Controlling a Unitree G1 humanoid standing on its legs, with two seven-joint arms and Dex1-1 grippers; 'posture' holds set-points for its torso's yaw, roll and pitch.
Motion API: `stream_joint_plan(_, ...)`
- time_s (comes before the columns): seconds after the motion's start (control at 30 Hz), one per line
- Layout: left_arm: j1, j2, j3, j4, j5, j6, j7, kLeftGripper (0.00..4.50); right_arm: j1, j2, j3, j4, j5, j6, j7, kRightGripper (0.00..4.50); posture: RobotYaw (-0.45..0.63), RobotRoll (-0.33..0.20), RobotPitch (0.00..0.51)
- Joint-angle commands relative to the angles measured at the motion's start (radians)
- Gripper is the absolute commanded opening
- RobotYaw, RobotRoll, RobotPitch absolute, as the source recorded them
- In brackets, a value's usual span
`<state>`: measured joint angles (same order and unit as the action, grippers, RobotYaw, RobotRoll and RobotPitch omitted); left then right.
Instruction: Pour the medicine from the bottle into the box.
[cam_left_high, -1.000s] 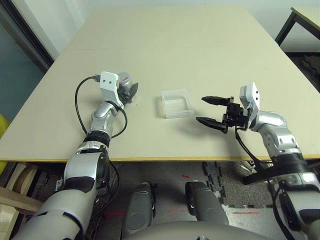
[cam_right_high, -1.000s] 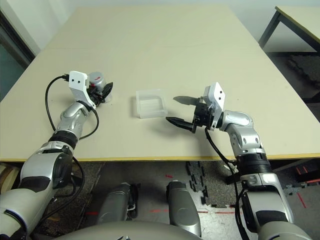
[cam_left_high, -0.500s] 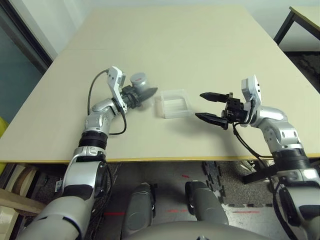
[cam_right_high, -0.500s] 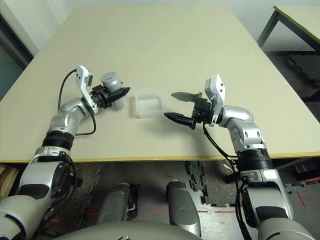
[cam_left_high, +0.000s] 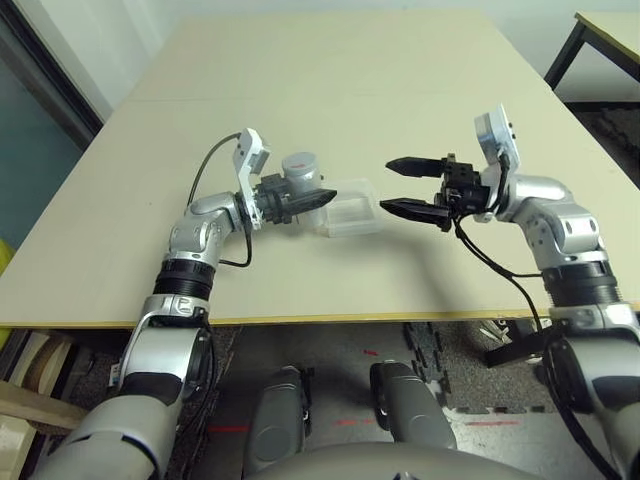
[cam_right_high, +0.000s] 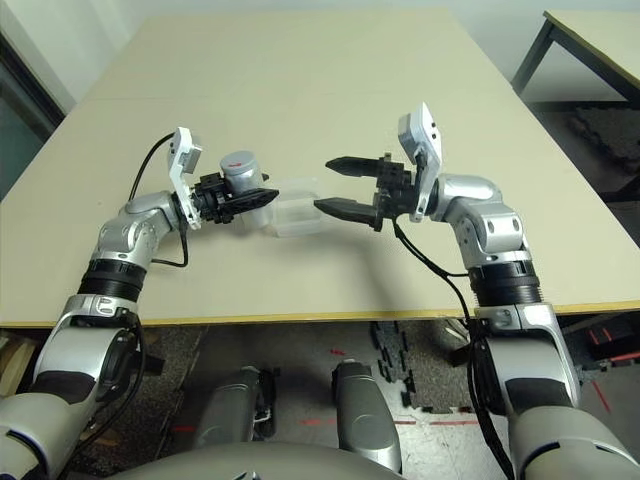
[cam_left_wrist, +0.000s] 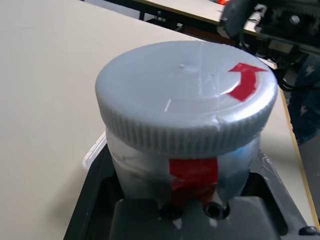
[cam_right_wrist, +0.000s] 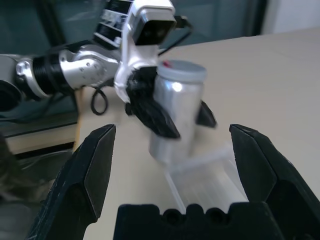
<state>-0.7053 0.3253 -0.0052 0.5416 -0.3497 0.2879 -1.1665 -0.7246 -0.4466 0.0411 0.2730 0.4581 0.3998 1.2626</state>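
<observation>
- The bottle (cam_left_high: 299, 178), capped and upright, sits pinched in the left pincer (cam_left_high: 305, 201) above the worktop (cam_left_high: 330, 90); a red arrow marks its cap, no lettering readable.
- The box (cam_left_high: 352, 211) lies just beyond that pincer's tips.
- The right pincer (cam_left_high: 406, 187), spread wide with nothing between its 2 fingers, faces the bottle across the box.
</observation>
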Motion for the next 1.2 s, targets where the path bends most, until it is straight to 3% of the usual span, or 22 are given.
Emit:
stream_joint_plan(0.03, 0.000, -0.015, -0.053, -0.007, 0.029, -0.012, -0.024, 2.67, -0.060, 0.023, 0.026, 0.052, -0.020, 0.027, -0.017, 4.50, -0.24, 0.000, 0.075)
stream_joint_plan(0.37, -0.028, -0.035, -0.071, 0.031, 0.047, -0.053, -0.021, 2.67, -0.170, 0.101, 0.069, 0.189, -0.081, 0.015, -0.021, 4.50, -0.23, 0.000, 0.068)
stream_joint_plan(1.2, -0.036, -0.047, -0.078, 0.046, 0.066, -0.073, -0.018, 2.67, -0.261, 0.229, 0.065, 0.357, -0.139, -0.059, -0.058, 4.50, -0.22, 0.000, 0.076)
